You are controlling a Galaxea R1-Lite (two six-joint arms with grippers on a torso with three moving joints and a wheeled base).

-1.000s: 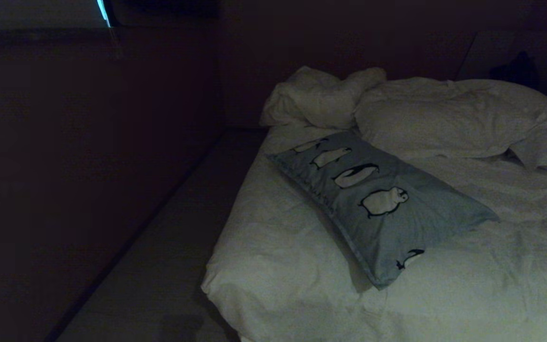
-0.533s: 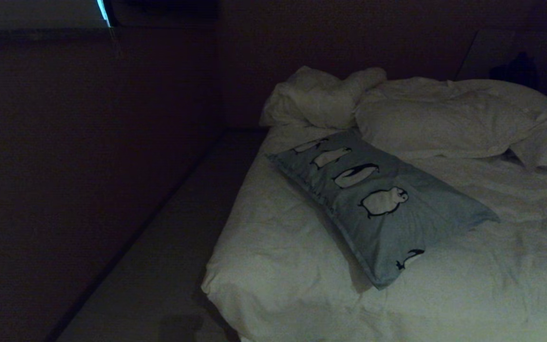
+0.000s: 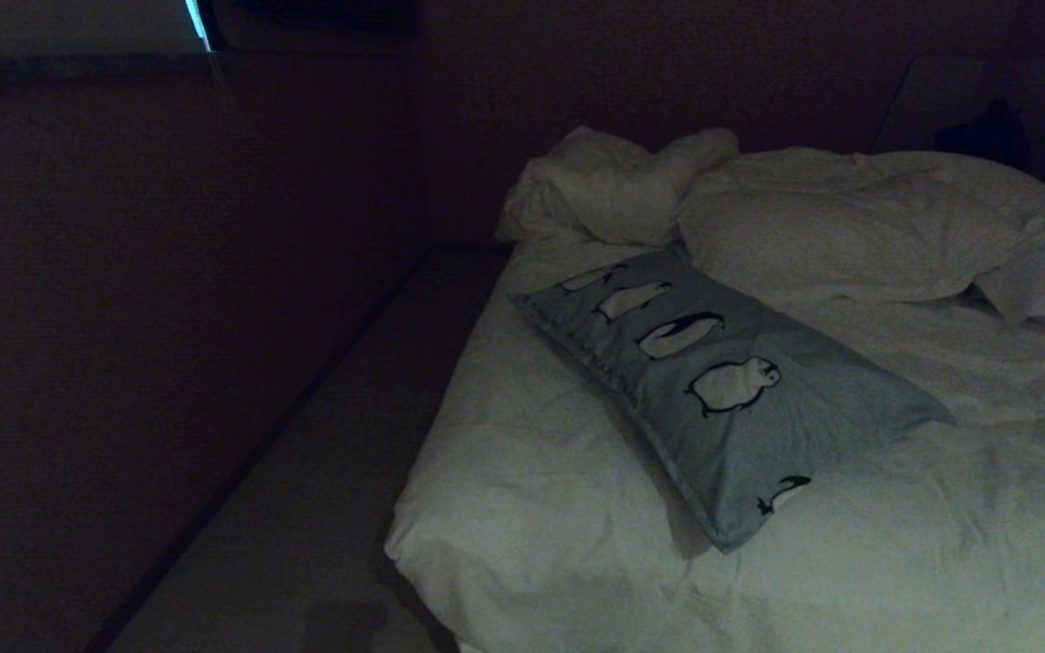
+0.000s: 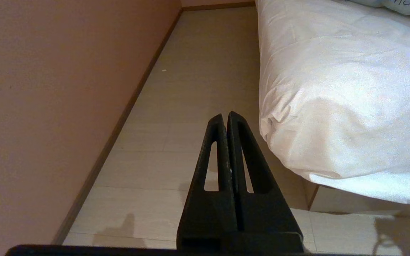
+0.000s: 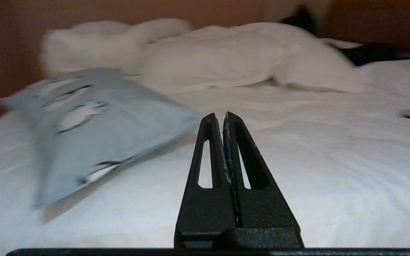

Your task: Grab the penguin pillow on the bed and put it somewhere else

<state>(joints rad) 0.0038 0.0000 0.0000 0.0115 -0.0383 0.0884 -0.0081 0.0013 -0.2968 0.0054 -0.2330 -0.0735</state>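
Head view: rectangular light blue-grey penguin pillow [image 3: 722, 390] w/ a row of black-and-white penguins lies diagonally on the wide white-quilted bed [image 3: 559, 508], near its corner, long axis running 10 to 4 o'clock. Plain white pillows [image 3: 849, 236] sit just beyond it at 1 o'clock. Neither arm shows in this view.

Right wrist view: right gripper [image 5: 222, 117] has fingers pressed together, nothing held, low over the duvet w/ the pillow's near corner at its 10 o'clock, not touching. Left gripper [image 4: 225, 117] likewise pinched closed & empty, over the pale floor [image 4: 198, 71] beside the bed's edge; looks parked.

Step in hand, as I read it: approach w/ right arm. To do it well: spread fingers first, aim for the pillow's near corner/edge, pinch fabric plus stuffing deep, avoid catching duvet.
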